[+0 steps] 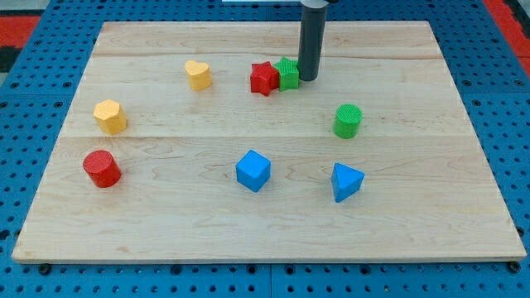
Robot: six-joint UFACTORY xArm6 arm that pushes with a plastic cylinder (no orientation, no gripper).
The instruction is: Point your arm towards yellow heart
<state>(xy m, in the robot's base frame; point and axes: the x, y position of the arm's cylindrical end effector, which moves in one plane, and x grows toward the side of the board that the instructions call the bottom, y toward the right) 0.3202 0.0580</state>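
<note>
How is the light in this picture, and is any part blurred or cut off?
Camera view: the light is even and soft, with no strong glare on the wooden board; the blocks, such as the yellow heart, cast only faint, short shadows; everything looks sharp; the rod is cut off at the view's top, while my tip shows clearly, right beside the green star block.

Wooden board (273, 223) on a blue pegboard. My tip (307, 79) stands just right of the green star (288, 74), which touches the red star (263, 79). Yellow heart (198, 74) lies well to the left; yellow hexagon (110, 116) and red cylinder (102, 168) lower left; green cylinder (348, 121), blue cube (252, 170) and blue wedge (346, 181) below.
</note>
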